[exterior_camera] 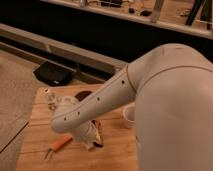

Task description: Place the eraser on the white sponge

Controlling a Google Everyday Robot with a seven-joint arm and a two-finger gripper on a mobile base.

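Observation:
My arm sweeps down from the upper right, and the gripper (96,139) hangs low over the wooden table (115,155), just right of the white sponge (85,134). The sponge is a cream block, mostly hidden under my wrist. A thin orange-red and black sliver at the dark fingers looks like the eraser (98,126), with the gripper shut on it. It sits right beside the sponge; I cannot tell whether they touch.
An orange carrot (61,144) with a green stem lies at the front left. A small white bottle (48,96) stands at the back left beside a dark red bowl (83,93). A white cup (129,115) stands at the right, against my arm.

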